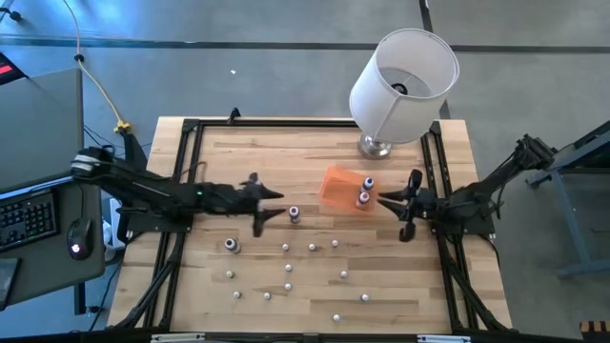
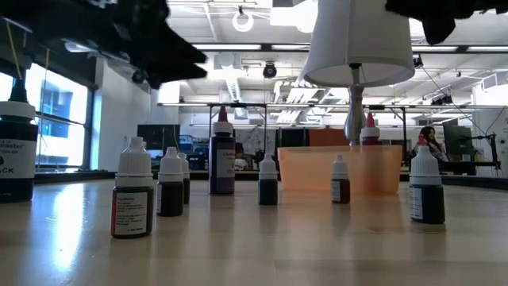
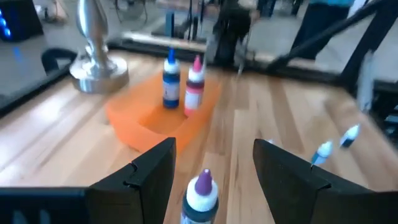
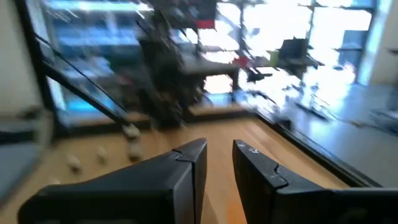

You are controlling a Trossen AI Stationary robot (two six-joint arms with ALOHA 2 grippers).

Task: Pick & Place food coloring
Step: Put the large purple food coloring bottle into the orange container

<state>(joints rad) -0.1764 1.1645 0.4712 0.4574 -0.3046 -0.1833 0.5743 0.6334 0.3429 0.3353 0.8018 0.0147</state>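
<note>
— Left gripper (image 1: 272, 207), what is it doing?

— It is hovering at the middle of the high view with its fingers (image 3: 149, 177) spread apart and empty, framing a purple-tipped bottle (image 3: 200, 198) that is standing just ahead of them; the same bottle (image 1: 294, 214) is showing just right of the fingertips from above.

— And the right gripper (image 1: 396, 205)?

— It is waiting just right of the orange tray (image 1: 335, 187), fingers nearly together with a narrow gap, gripping nothing.

— Which step is this?

— I judge it as the approach to a pick. Two bottles, one blue (image 3: 171, 84) and one pink (image 3: 195, 87), are already standing in the tray; the rest of the food coloring (image 1: 286, 276) is standing scattered across the lower half of the table (image 1: 448, 276).

— Next move?

— Probably moving forward and down so the fingers are straddling the bottle's body, then closing gently; it is small and looks easy to tip.

— What does one view add?

— The left wrist view is giving cap colours; the low view is showing bottles standing upright, and the lamp (image 1: 400, 86) above the tray.
</note>
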